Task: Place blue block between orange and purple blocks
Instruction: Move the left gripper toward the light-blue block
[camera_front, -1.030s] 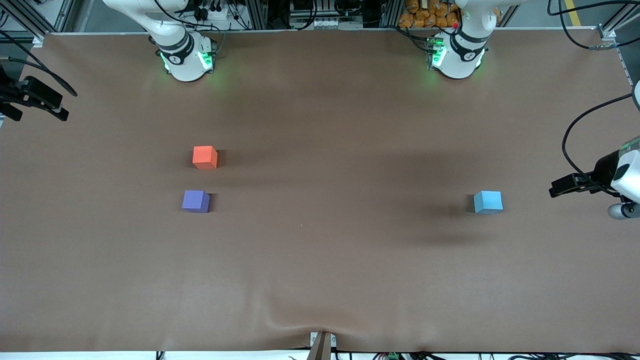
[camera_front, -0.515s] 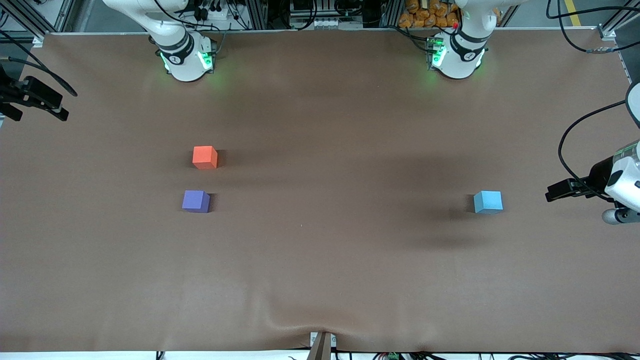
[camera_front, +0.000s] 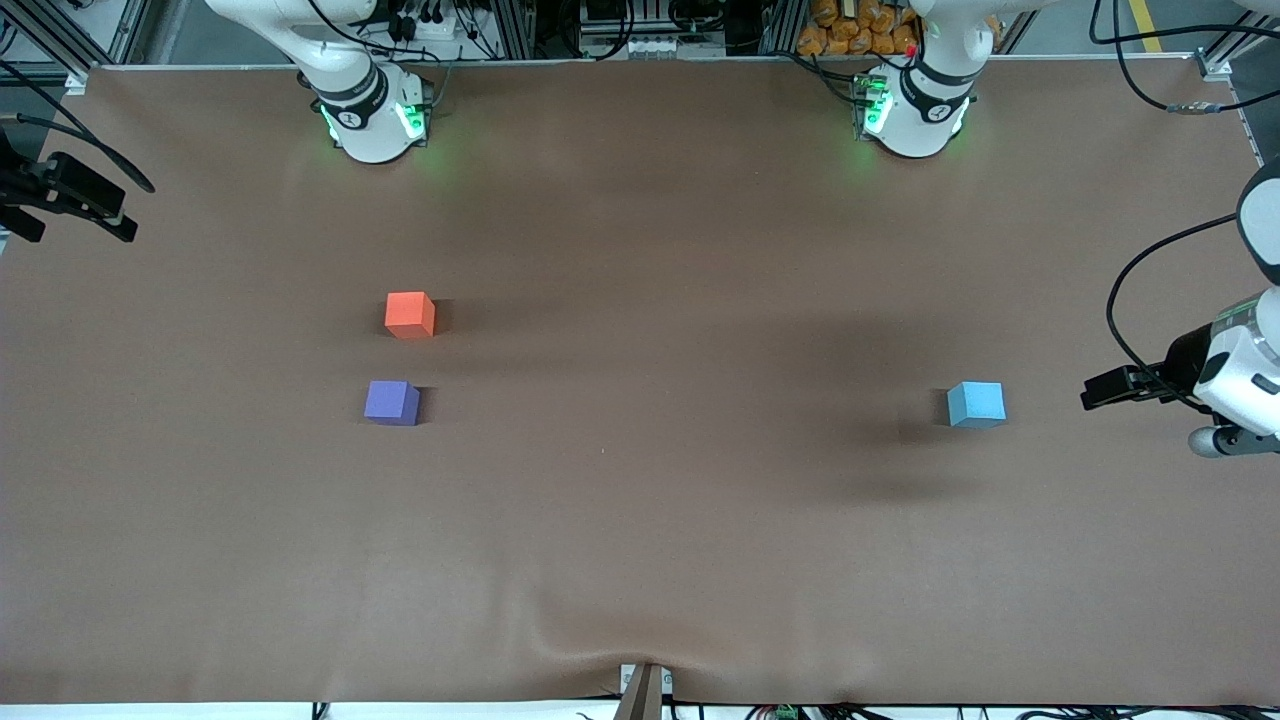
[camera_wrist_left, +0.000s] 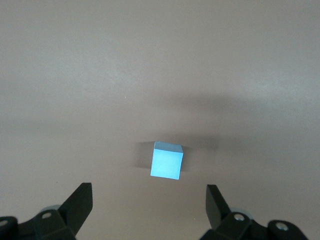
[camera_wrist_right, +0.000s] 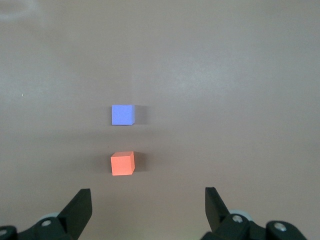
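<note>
The left gripper (camera_wrist_left: 149, 200), jaws apart and empty, hangs at the table's (camera_front: 640, 560) left-arm edge near the blue block (camera_front: 976, 404). I'd square the jaws to its flat faces before descending. The right gripper (camera_wrist_right: 148, 200) waits, jaws apart.

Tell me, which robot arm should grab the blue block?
Probably the left. The blue block sits at its end of the table, and the left gripper is open, looking right at it. The right gripper is open, short of the orange block and purple block.

Two white arms, glossy rounded shells, black joint bands; green lights glow at both bases, upper part of the frame. Black cables trail alongside. Black angular fingers (camera_wrist_left: 80, 207), silver screws.
</note>
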